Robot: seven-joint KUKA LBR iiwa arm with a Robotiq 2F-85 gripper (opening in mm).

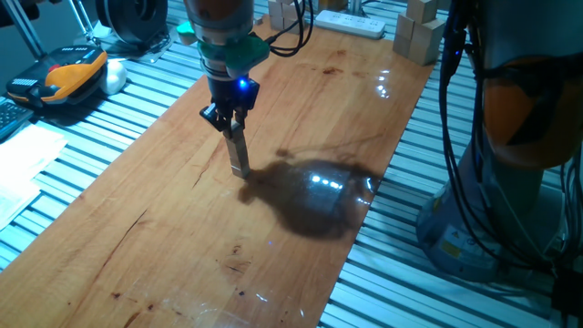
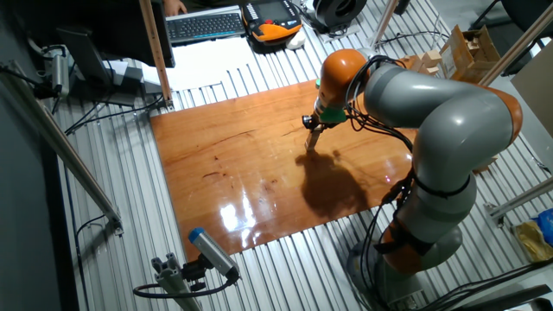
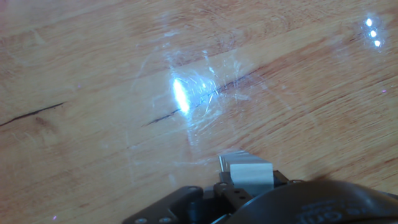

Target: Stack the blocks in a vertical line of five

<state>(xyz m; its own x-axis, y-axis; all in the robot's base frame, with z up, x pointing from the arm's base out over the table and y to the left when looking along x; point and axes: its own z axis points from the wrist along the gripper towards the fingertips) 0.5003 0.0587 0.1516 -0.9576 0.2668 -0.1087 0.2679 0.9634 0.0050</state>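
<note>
A tall stack of the small light-wood blocks stands on the board. My gripper (image 1: 240,170) hangs straight down over the middle of the brown wooden board (image 1: 164,237), its tips well above the surface. The two fingers stand apart, and I hold a block between them. In the other fixed view the gripper (image 2: 311,145) is near the board's far right part. The hand view shows only the pale held block and black gripper parts at the bottom edge, over bare, scratched wood with a bright glare spot.
Large pale wooden blocks (image 1: 421,35) stand past the board's far end, beside a white power strip (image 1: 351,23). An orange and yellow device (image 1: 75,71) lies off the board at left. Ribbed metal table (image 1: 401,264) surrounds the board. A keyboard (image 2: 204,26) lies beyond.
</note>
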